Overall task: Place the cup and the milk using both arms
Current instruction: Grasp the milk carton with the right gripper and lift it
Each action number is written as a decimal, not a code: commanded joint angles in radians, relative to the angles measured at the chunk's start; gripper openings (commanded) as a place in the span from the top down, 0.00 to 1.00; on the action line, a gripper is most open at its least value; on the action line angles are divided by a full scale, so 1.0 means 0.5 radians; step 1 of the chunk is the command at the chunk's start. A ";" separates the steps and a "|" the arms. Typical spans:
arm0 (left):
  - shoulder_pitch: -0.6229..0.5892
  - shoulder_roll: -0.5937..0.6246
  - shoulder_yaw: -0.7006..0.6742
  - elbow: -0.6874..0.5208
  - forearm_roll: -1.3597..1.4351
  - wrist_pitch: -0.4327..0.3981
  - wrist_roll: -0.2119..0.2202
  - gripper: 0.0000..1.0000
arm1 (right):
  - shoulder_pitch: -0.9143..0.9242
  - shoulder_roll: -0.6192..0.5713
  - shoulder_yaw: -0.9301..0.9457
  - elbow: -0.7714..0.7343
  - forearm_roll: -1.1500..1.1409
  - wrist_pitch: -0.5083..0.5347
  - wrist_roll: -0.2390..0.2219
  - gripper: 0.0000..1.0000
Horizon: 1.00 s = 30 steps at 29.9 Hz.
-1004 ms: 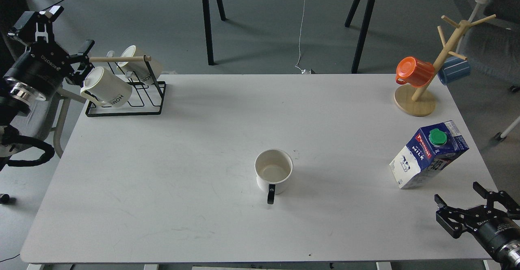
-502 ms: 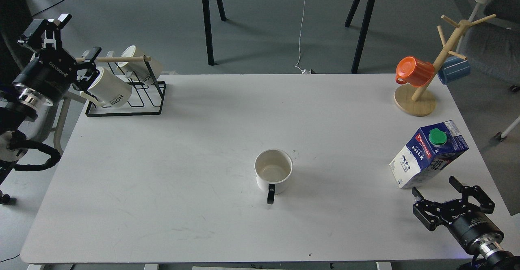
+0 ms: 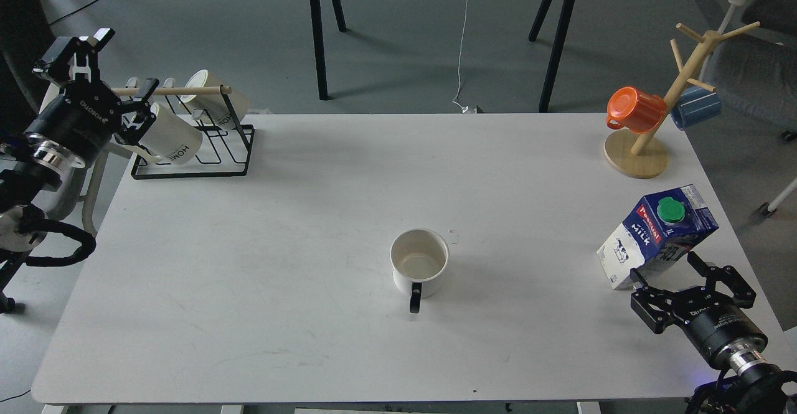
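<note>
- Your right gripper point(image 3: 690, 292) has its jaws spread apart, empty, just short of the milk point(image 3: 657, 236) near the desk's point(image 3: 249, 277) right edge.
- Your left gripper point(image 3: 112, 68) sits off the far-left corner by the mug rack point(image 3: 199, 146); jaws look apart.
- The cup point(image 3: 419, 268) stands mid-desk toward the near edge, handle toward you.
- Carton likely top-heavy and slick, with walls that give: grip low across the flat sides.
- Right arm reaches in low from the near-right corner.

The milk carton point(image 3: 657, 235) read "MILK" in white under a red logo; a white mug point(image 3: 171, 139) on the rack read "HOME"; the left gripper point(image 3: 94, 68) bore small white lettering.
</note>
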 commanded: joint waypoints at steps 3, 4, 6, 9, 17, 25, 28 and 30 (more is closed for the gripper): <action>0.012 -0.004 0.000 0.009 0.000 0.000 0.000 0.06 | 0.027 0.002 -0.003 -0.003 0.000 -0.038 0.035 0.01; 0.012 -0.004 0.003 0.009 0.000 0.000 0.000 0.06 | 0.027 0.005 -0.003 -0.003 0.000 -0.045 0.035 0.01; 0.015 -0.007 0.003 0.009 0.000 0.000 0.000 0.06 | 0.030 0.026 0.000 -0.003 0.000 -0.048 0.047 0.01; 0.022 -0.007 0.003 0.009 0.000 0.000 0.000 0.06 | 0.052 0.082 0.000 -0.003 0.000 -0.051 0.078 0.01; 0.049 -0.035 0.003 0.009 0.000 0.000 0.000 0.06 | 0.135 0.189 -0.006 -0.009 -0.009 -0.146 0.084 0.01; 0.058 -0.038 0.003 0.043 0.000 0.000 0.000 0.06 | 0.144 0.208 -0.006 -0.012 -0.058 -0.143 0.111 0.23; 0.077 -0.044 0.003 0.055 0.000 0.000 0.000 0.06 | 0.147 0.208 -0.006 -0.009 -0.077 -0.131 0.114 0.37; 0.080 -0.062 0.003 0.058 0.003 0.000 0.000 0.06 | 0.144 0.208 -0.003 -0.006 -0.120 -0.112 0.117 0.43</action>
